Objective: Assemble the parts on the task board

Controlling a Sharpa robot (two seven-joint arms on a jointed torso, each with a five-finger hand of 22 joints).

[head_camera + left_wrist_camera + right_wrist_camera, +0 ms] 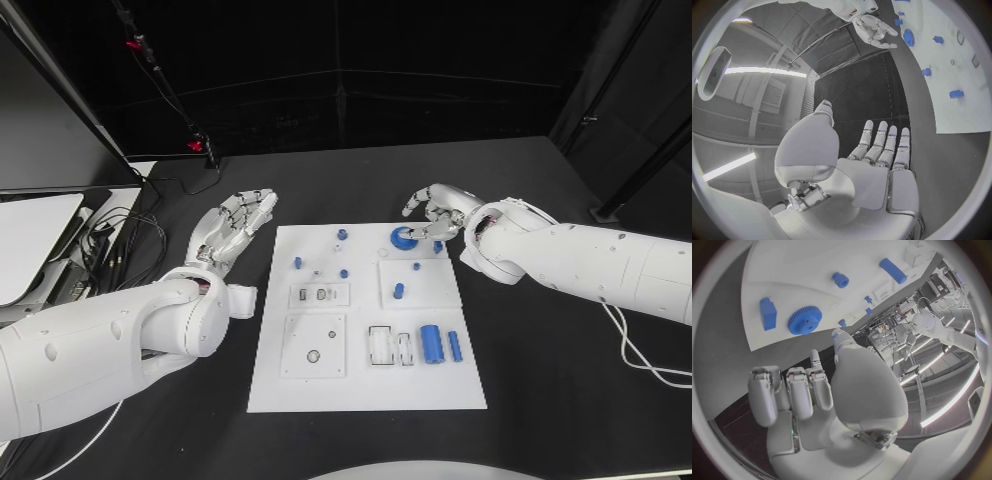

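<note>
Head view: task board (274, 385) lies mid-frame. Blue gear (405, 238) sits at its upper right, with the right hand (437, 212) just beside it, fingers curled, holding nothing. Left hand (235, 226), fingers spread and empty, rests left of the board.

we see task board (368, 385): matt white, smooth plastic look | parts (430, 343): blue, plasticky, slight sheen | table (548, 400): matt black | left hand (231, 228), right hand (437, 212): white, with grey joints | arms (101, 350): glossy white shells
</note>
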